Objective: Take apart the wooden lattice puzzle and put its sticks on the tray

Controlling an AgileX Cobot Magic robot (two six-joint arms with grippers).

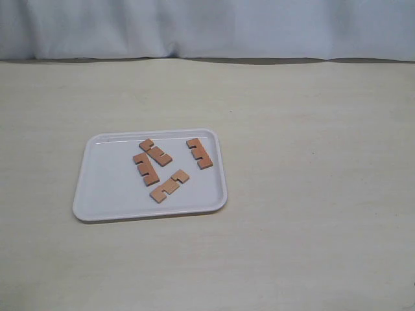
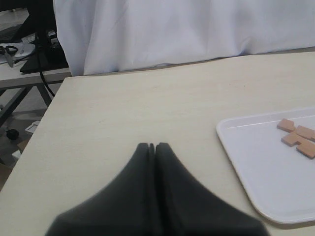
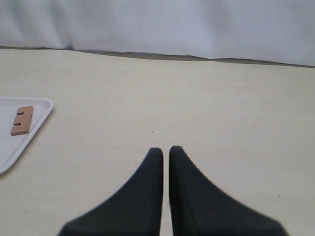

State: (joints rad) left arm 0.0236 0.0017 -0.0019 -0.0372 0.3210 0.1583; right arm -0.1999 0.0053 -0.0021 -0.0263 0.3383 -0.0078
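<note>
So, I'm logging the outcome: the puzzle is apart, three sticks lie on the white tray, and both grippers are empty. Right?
Not three: the exterior view shows four sticks lying on the tray. The rest holds: none of them is interlocked, and the left gripper and right gripper are empty.

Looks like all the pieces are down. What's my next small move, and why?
Probably none, beyond holding both arms where they are. The four reddish-brown notched wooden sticks lie flat and apart from any lattice inside the white rectangular plastic tray. The left gripper and right gripper hang over the bare table, holding nothing, so I'd stop rather than reach in.
</note>
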